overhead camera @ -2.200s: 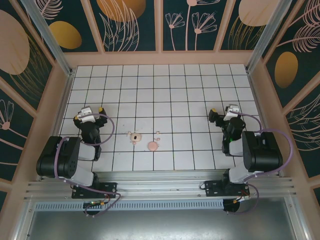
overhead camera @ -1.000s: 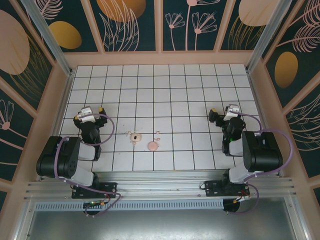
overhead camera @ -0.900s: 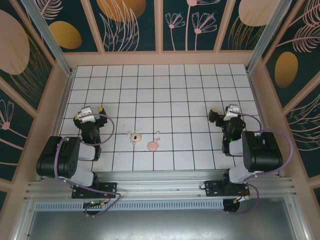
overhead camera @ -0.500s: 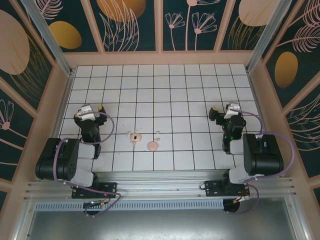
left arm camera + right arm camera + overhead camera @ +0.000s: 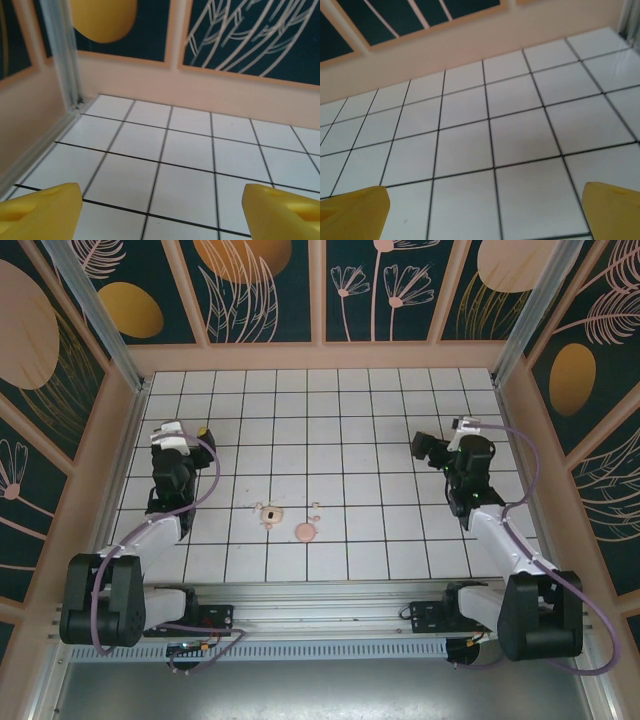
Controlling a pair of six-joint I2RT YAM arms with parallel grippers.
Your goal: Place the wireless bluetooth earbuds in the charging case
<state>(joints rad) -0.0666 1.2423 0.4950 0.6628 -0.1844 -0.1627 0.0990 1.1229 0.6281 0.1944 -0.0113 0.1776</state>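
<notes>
The left arm (image 5: 150,530) stretches out from its base along the left side of the white tiled floor (image 5: 340,420), with its forearm lying low and its wrist pointing toward the far wall. The left gripper (image 5: 183,432) hangs over bare tiles near the left wall. In the left wrist view its yellow fingertips (image 5: 40,210) sit at opposite edges of the picture, so the left gripper (image 5: 160,207) is spread wide with nothing between the jaws.

The right arm (image 5: 500,540) reaches forward in much the same way on the right side, its wrist angled a little inward. The right gripper (image 5: 445,437) is above empty tiles. Its yellow fingertips (image 5: 352,212) also stand far apart, and only floor shows in the gap at the right gripper (image 5: 482,212).

The earbuds (image 5: 315,507) are tiny whitish-pink bits lying on the floor near the front middle, between the two arms and well apart from both grippers. Close by are a small round pinkish piece with a dark centre (image 5: 270,518), too small for me to tell whether it is the charging case, and just beside it a solid salmon-pink disc (image 5: 305,531).
</notes>
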